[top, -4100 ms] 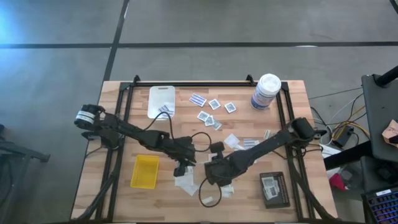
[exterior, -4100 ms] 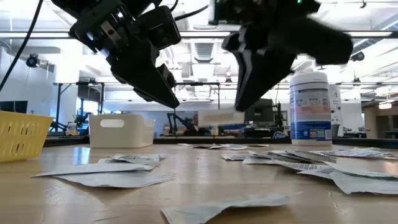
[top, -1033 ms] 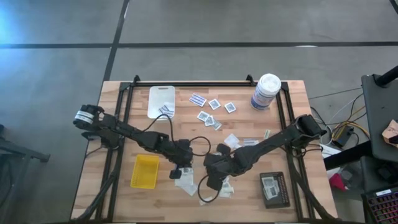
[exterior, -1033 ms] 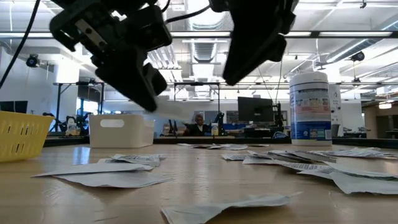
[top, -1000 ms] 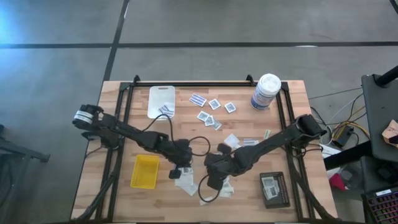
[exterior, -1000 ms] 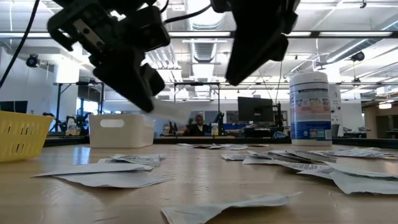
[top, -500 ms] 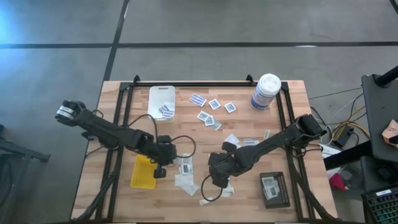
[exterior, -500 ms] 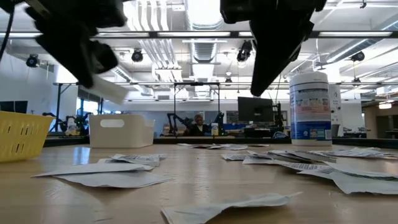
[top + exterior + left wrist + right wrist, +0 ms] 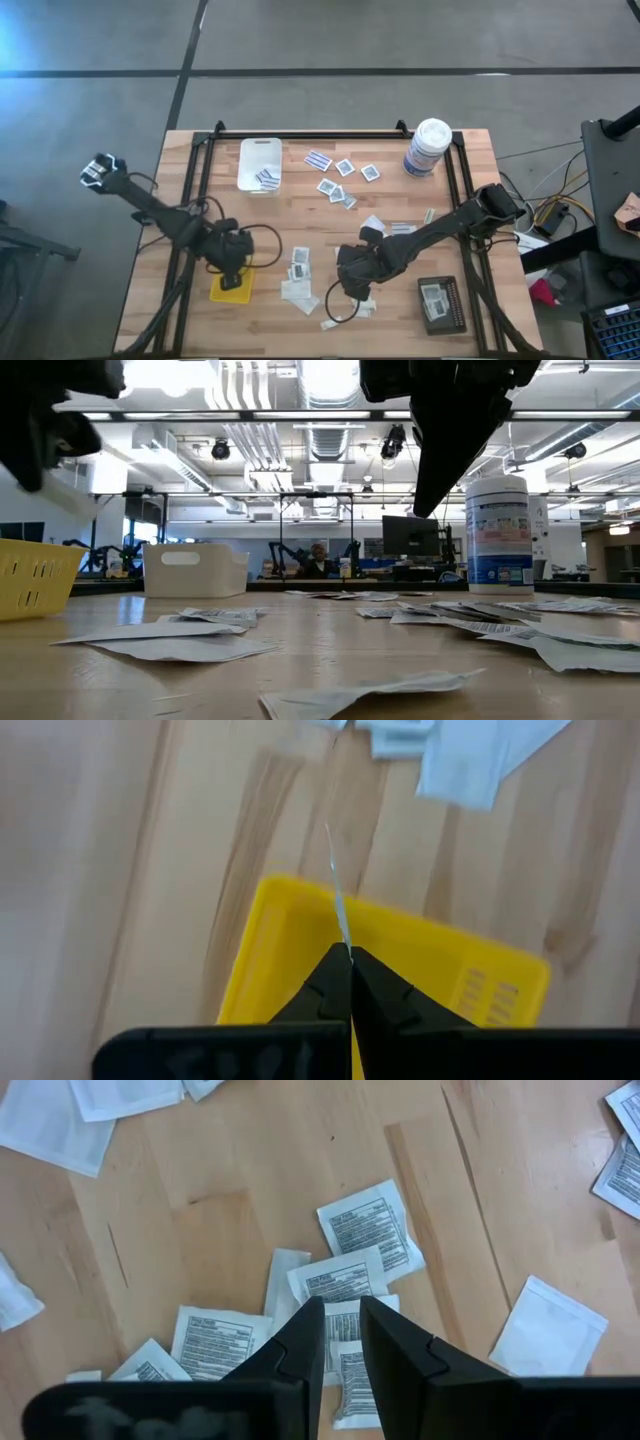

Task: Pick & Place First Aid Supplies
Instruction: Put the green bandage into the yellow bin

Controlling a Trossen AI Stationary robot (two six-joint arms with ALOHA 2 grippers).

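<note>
Holding a thin packet (image 9: 338, 905) edge-on between pinched fingers, the left gripper (image 9: 349, 960) hangs over the yellow tray (image 9: 231, 285), and the release looks like the step in hand. To do it well, it should sit squarely above the tray's middle and low over it before letting go, since so light a sheet could drift past the rim onto the table (image 9: 470, 170). The right gripper (image 9: 341, 1312) hovers over the loose packets (image 9: 352, 1280) near the table's middle, fingers a narrow gap apart and gripping nothing. It should settle on one packet's edge, not the overlap, or two may lift together. More packets lie by the canister (image 9: 428, 147) and white tray (image 9: 259, 155).
</note>
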